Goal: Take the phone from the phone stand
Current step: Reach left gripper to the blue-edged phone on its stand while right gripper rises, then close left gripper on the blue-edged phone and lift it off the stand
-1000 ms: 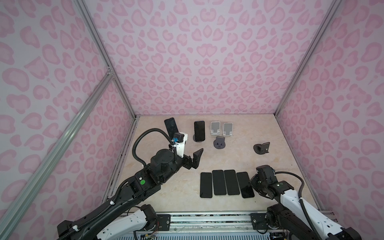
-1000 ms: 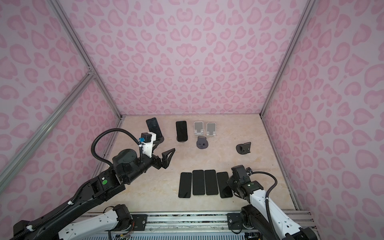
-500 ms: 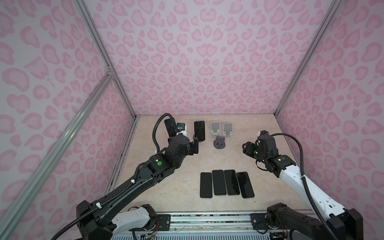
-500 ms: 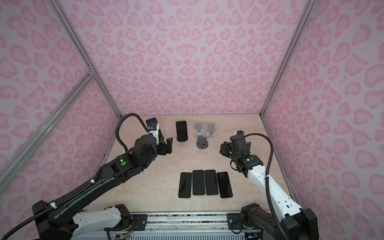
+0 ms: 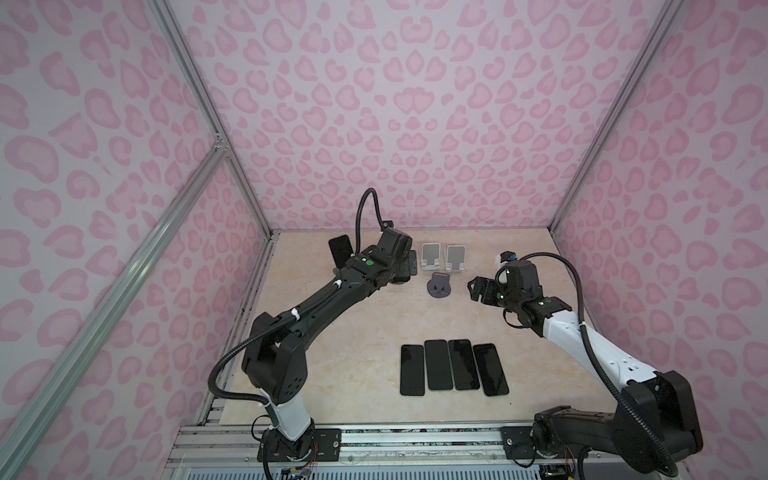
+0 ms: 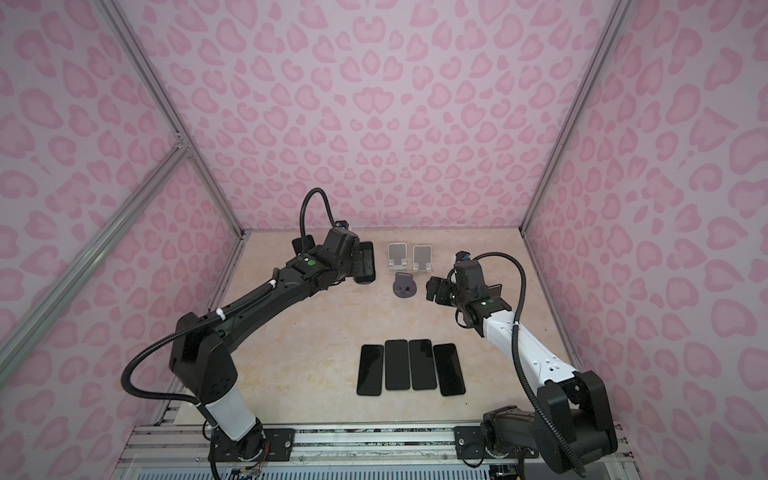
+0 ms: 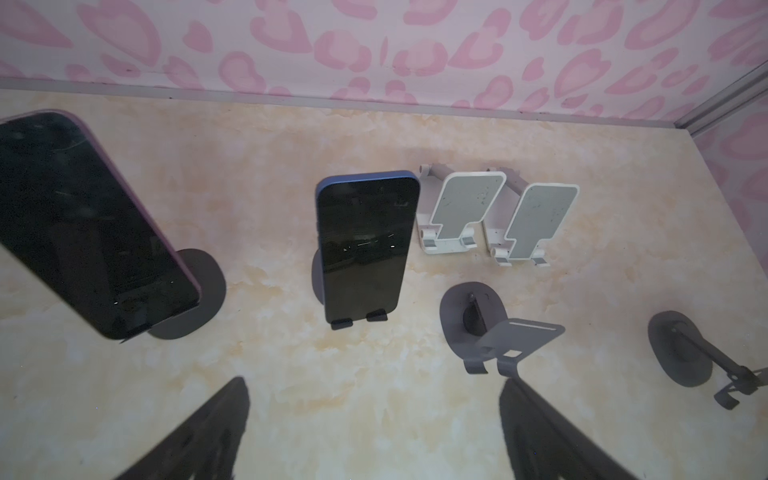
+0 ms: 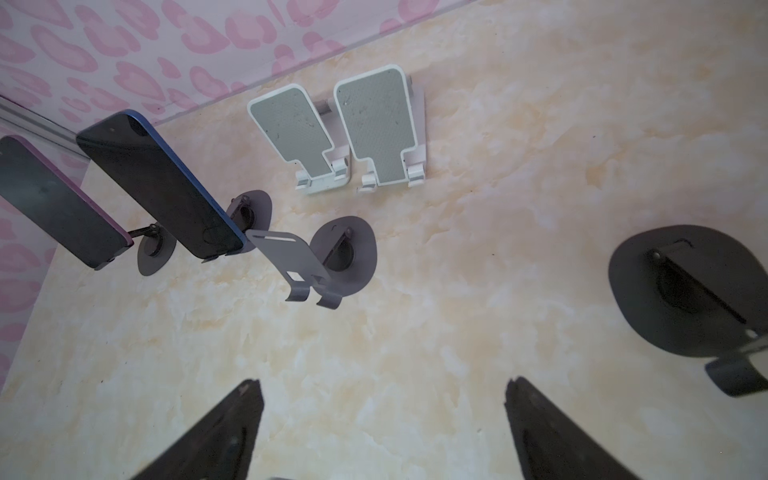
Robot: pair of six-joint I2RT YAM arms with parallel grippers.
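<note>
Two dark phones lean on round dark stands at the back left. The blue-edged phone (image 7: 365, 249) rests on its phone stand (image 7: 318, 274), and a purple-edged phone (image 5: 340, 249) stands further left. My left gripper (image 7: 374, 395) hovers open just in front of the blue-edged phone, with nothing between its fingers. In the top left view its head (image 5: 395, 249) covers most of that phone. My right gripper (image 8: 384, 390) is open and empty over the right middle of the table (image 5: 478, 289). From it the blue-edged phone (image 8: 162, 187) shows far off.
Two empty white stands (image 5: 430, 255) (image 5: 455, 257) stand at the back. An empty grey stand (image 5: 439, 286) sits before them, and another dark stand (image 8: 685, 291) lies close under the right gripper. Several phones (image 5: 453, 365) lie flat in a row near the front.
The left arm has stretched toward the back, up to the phones on stands. The right gripper left the flat row, opened, and swung up and back to the right middle.
</note>
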